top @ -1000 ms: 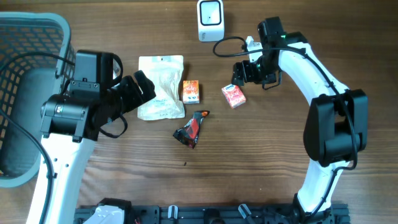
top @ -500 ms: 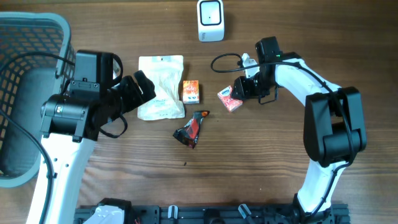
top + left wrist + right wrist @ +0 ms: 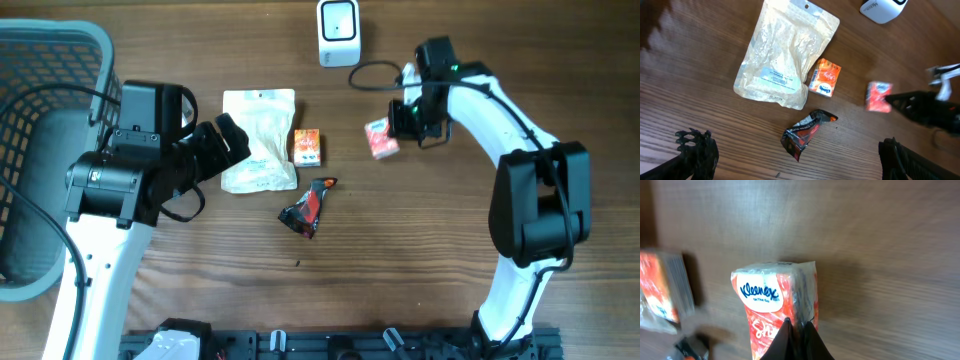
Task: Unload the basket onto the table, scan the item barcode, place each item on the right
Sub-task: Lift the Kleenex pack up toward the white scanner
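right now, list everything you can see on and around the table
basket: one, grey, far left edge of the table
scanner: one, white, top centre
pouch: one, cream, lying flat left of centre
orange pack: one, orange, beside the pouch's right edge
wrapper: one, black and red, crumpled, below the orange pack
Kleenex pack: one, red-orange, pinched in the right gripper, below and right of the scanner
cable: one, black, looping between the scanner and the right arm
table: one, brown wood
left gripper: one, black, open, at the pouch's left edge
right gripper: one, black, shut on the Kleenex pack
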Controlling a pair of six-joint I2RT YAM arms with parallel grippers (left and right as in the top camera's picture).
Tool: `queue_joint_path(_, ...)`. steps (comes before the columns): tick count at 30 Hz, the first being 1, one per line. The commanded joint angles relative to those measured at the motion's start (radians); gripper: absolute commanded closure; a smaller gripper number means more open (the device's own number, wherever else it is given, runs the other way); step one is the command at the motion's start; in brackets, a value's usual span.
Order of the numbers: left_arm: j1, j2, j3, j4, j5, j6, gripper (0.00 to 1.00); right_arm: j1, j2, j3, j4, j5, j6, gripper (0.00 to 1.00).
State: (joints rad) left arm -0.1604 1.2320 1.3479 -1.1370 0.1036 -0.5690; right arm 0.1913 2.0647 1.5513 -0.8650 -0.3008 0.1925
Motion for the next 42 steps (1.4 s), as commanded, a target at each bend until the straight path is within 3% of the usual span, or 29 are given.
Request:
queue_joint_path(1, 0.005, -0.002, 0.009, 0.002, 0.011, 0.015, 0.0, -0.006, 0.018, 0.07, -0.019, 0.11, 0.07, 0.95)
queue_joint_path(4, 0.005, -0.002, 0.009, 0.002, 0.011, 0.015, 0.0, -0.006, 0.023, 0.059, -0.014, 0.114, 0.059, 0.95)
queue_joint_path(8, 0.005, -0.002, 0.009, 0.002, 0.011, 0.015, 0.0, -0.006, 0.024, -0.015, 0.035, 0.069, 0.045, 0.84)
queue_joint_path(9, 0.005, -0.002, 0.009, 0.002, 0.011, 0.015, 0.0, -0.006, 0.024, -0.043, 0.057, 0.06, 0.045, 0.65)
queue_joint_path(10, 0.005, -0.002, 0.009, 0.002, 0.011, 0.015, 0.0, -0.006, 0.024, -0.068, 0.073, 0.061, 0.045, 0.56)
queue_joint_path(13, 0.005, -0.002, 0.009, 0.002, 0.011, 0.015, 0.0, -0.006, 0.024, -0.095, 0.079, 0.061, 0.042, 0.41)
queue_joint_path(22, 0.005, -0.002, 0.009, 0.002, 0.011, 0.015, 0.0, -0.021, 0.024, -0.086, 0.128, 0.069, 0.057, 0.37)
queue_joint_path(27, 0.005, -0.002, 0.009, 0.002, 0.011, 0.015, 0.0, -0.07, 0.023, -0.03, 0.07, 0.042, 0.065, 0.38)
queue_joint_path(35, 0.005, -0.002, 0.009, 0.002, 0.011, 0.015, 0.0, -0.143, 0.021, -0.022, 0.053, -0.147, 0.08, 0.42)
queue_joint_path(42, 0.005, -0.002, 0.009, 0.002, 0.011, 0.015, 0.0, -0.113, 0.023, -0.126, 0.168, -0.148, 0.207, 0.42)
